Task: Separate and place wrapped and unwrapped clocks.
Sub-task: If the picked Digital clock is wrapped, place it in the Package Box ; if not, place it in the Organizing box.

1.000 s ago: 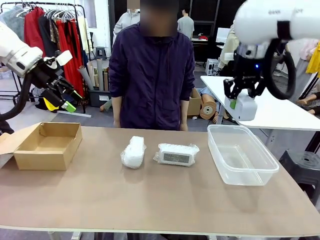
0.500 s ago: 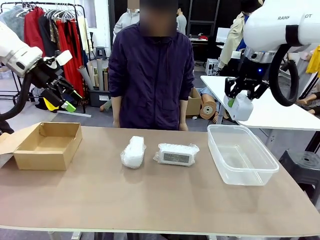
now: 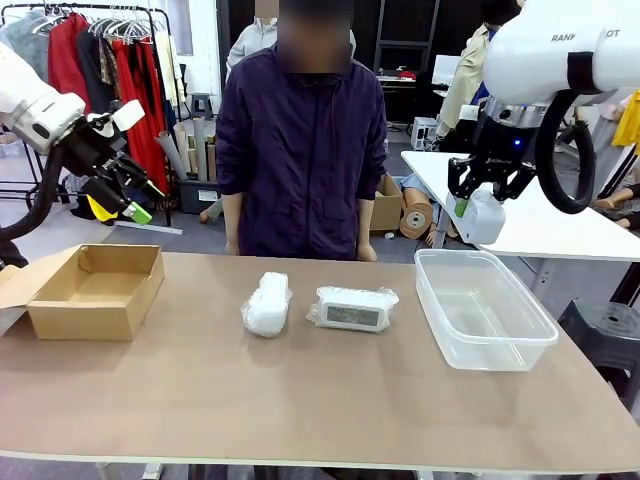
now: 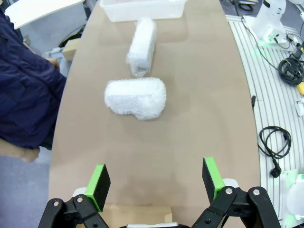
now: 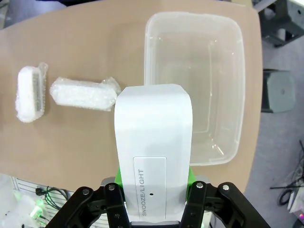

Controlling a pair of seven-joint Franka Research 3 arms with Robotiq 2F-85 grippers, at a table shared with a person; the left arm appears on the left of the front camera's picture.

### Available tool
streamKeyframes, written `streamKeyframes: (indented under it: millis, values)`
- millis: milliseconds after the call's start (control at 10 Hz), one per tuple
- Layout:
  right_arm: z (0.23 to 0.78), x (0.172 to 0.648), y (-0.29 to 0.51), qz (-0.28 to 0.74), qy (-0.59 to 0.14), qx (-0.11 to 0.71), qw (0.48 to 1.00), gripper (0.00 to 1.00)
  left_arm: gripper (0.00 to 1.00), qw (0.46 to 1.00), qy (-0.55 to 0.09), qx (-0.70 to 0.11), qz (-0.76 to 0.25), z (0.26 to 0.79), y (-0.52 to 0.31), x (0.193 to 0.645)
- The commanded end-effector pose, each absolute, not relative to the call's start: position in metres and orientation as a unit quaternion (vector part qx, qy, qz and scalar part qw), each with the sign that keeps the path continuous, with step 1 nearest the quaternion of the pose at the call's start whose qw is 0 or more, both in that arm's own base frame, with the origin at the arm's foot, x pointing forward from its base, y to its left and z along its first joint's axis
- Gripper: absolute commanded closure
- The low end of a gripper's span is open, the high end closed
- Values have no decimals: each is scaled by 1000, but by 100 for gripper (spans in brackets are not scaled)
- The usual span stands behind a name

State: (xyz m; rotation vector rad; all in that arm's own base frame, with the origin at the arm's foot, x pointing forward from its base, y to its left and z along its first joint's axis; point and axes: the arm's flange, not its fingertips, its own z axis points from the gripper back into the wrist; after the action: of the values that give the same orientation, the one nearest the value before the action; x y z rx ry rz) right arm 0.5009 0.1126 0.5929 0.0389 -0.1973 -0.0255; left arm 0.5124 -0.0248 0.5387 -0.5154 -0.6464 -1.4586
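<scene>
Two bubble-wrapped clocks lie mid-table: one on its side [image 3: 266, 304] [image 4: 136, 97] [image 5: 31, 93], the other showing its grey screen [image 3: 352, 308] [image 4: 142, 45] [image 5: 84, 94]. High at the right, my right gripper [image 3: 478, 205] [image 5: 153, 187] is shut on the bare white clock [image 3: 480, 215] [image 5: 153, 156], marked SNOOZE/LIGHT, above the clear plastic bin [image 3: 482, 310] [image 5: 194, 80]. My left gripper [image 3: 128, 190] [image 4: 155, 179] hangs open and empty above the cardboard box [image 3: 95, 290].
A person in a dark jacket [image 3: 303, 140] stands at the table's far edge, behind the wrapped clocks. A white table [image 3: 540, 215] stands behind the bin at right. Cables [image 4: 280, 142] lie on the floor beside the table.
My right gripper with the bare clock has barely moved from a second ago. The left arm and the wrapped clocks have not moved.
</scene>
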Motion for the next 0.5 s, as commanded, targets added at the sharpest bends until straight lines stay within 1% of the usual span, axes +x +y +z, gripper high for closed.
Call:
streamKeyframes:
  millis: [0, 100, 300, 400]
  values:
    - [595, 500, 110, -10, -102, 13, 995, 100, 0, 664, -288, -230, -651, 539, -23, 512]
    - [593, 501, 113, -13, -98, 19, 995, 100, 0, 664, -288, -230, -651, 539, -23, 512]
    - [581, 527, 81, -26, -84, 0, 996, 100, 0, 664, -288, -230, -651, 539, -23, 512]
    - [567, 536, 75, -25, -78, 5, 997, 100, 0, 664, -288, -230, -651, 539, -23, 512]
